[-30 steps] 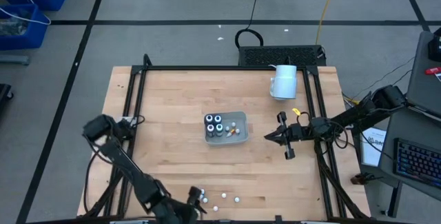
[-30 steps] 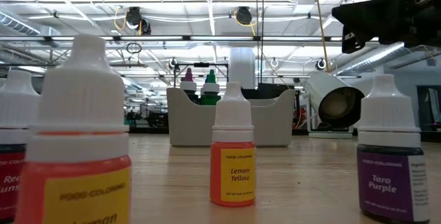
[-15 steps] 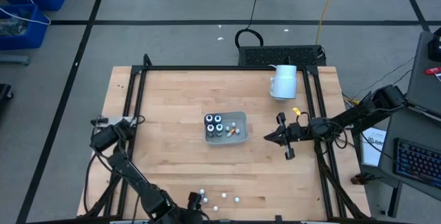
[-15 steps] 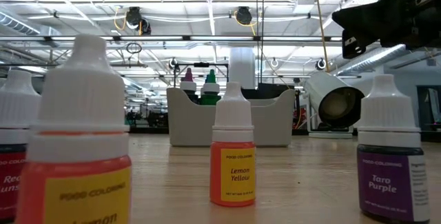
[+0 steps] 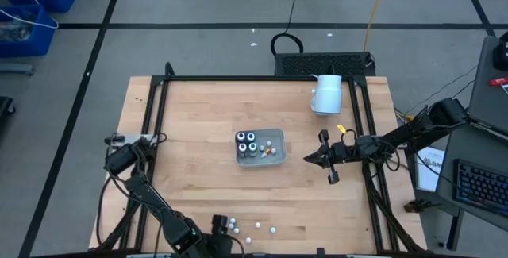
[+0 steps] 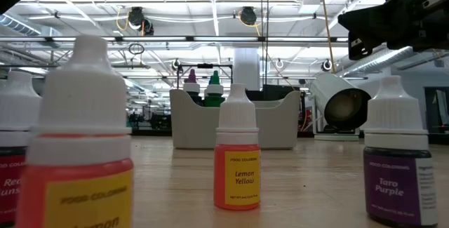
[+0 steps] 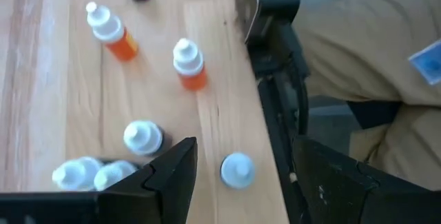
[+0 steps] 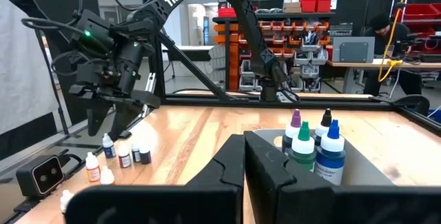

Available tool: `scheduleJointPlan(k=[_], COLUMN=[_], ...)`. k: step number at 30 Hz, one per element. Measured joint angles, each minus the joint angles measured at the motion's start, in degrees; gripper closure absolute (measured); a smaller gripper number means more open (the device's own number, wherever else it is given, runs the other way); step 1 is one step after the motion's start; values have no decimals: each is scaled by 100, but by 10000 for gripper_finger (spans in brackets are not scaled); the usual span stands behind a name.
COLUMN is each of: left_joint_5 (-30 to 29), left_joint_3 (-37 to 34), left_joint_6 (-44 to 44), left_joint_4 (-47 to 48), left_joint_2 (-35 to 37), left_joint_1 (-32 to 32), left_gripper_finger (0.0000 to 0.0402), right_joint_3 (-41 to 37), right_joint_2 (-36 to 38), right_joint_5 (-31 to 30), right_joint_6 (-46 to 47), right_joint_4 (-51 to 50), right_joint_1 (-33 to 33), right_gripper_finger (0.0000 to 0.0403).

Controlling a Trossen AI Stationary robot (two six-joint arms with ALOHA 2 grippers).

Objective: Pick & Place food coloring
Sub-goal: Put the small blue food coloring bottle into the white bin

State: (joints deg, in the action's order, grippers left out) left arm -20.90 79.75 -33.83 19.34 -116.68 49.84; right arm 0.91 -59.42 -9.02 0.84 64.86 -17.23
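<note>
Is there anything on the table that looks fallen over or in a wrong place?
Yes. The white cup lies on its side at the far right of the table, its mouth toward the low camera. One small bottle stands close to the front edge, in front of the open left gripper.

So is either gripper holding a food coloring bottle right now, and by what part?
No. The left gripper hangs open above the loose bottles at the table's near edge, gripping none. The right gripper is shut on nothing beside the tray.

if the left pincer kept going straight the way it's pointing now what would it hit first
Probably the white-capped bottle standing near the table's edge: the left wrist view shows it between the open left pincer's fingers, just ahead. Depth is unclear, so it might pass over the cap and reach the table.
</note>
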Motion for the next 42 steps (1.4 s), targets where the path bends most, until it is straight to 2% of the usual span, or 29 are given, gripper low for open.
scheduleJointPlan(k=[16,39,42], left_joint_5=[35,150,151], left_joint_3=[0,-2,-2], left_joint_6=[-389,-353,-373], left_joint_4=[445,111,170], left_joint_2=[-4,-149,-149], left_joint_1=[0,-44,-44], left_gripper_finger=[165,165,178], right_joint_3=[0,-2,-2], right_joint_2=[0,-2,-2], right_joint_5=[4,2,2], right_joint_6=[141,169,255], right_joint_4=[-144,-264,-264], right_joint_1=[0,0,0], right_gripper_finger=[402,403,403])
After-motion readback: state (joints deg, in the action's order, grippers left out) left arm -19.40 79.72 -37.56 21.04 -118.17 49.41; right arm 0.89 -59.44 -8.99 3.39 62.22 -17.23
